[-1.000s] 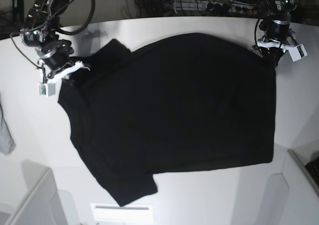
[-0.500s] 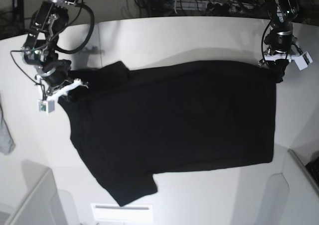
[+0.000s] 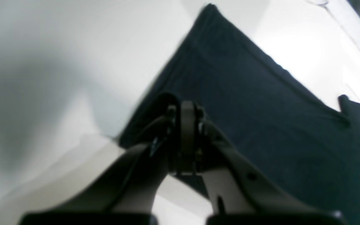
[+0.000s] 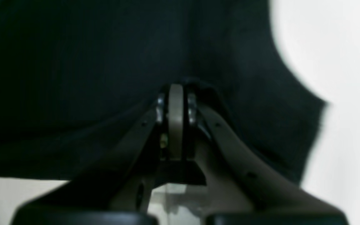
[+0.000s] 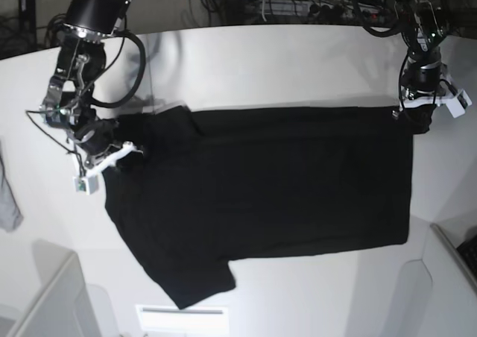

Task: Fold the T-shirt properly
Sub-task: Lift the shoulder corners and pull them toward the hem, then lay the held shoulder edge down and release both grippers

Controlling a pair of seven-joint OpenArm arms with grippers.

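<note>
On the table (image 5: 246, 54): black T-shirt (image 5: 261, 195) spread flat, far edge doubled toward the near side, one sleeve sticking out near-left.
Left gripper (image 3: 184, 125): fingers clenched on the far hem corner.
Right gripper (image 4: 175, 106): pinched tight on cloth by the far sleeve.
Risk: uneven pull likely skews the fold; thin cloth could slip out.
Material: soft, limp, matte knit; table smooth, white.

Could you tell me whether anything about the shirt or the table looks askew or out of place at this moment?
Only slightly: the large black cloth T-shirt lies skewed, its near sleeve jutting toward the table's front edge. A small grey cloth scrap hangs at the table's edge, apart from the shirt.
</note>
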